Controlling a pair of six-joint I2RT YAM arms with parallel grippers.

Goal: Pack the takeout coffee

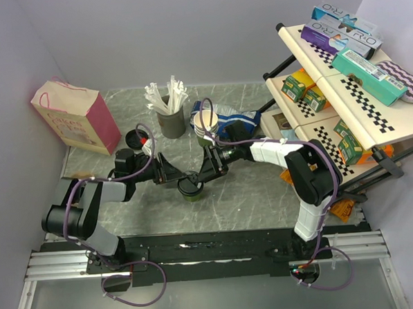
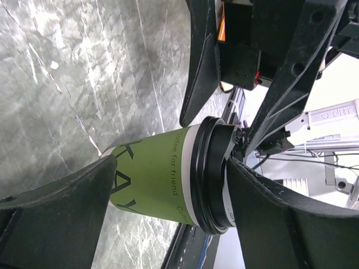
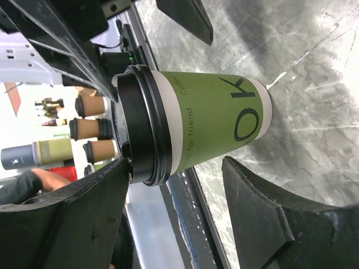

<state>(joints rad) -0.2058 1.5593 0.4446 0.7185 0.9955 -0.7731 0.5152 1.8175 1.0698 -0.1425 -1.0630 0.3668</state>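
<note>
Centrally, the takeout coffee stands upright on the marbled table, lid on, between both arms; the left gripper faces it with jaws spread wide; the right gripper, opposite, likewise has its jaws parted around the cup

Left tool and right tool flank the takeout coffee; stirrer pot and cup stack stand behind, bare counter lies nearer.

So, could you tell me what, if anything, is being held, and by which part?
Nothing seems gripped: the takeout coffee stands on the table between the spread jaws of the left gripper and right gripper.
</note>
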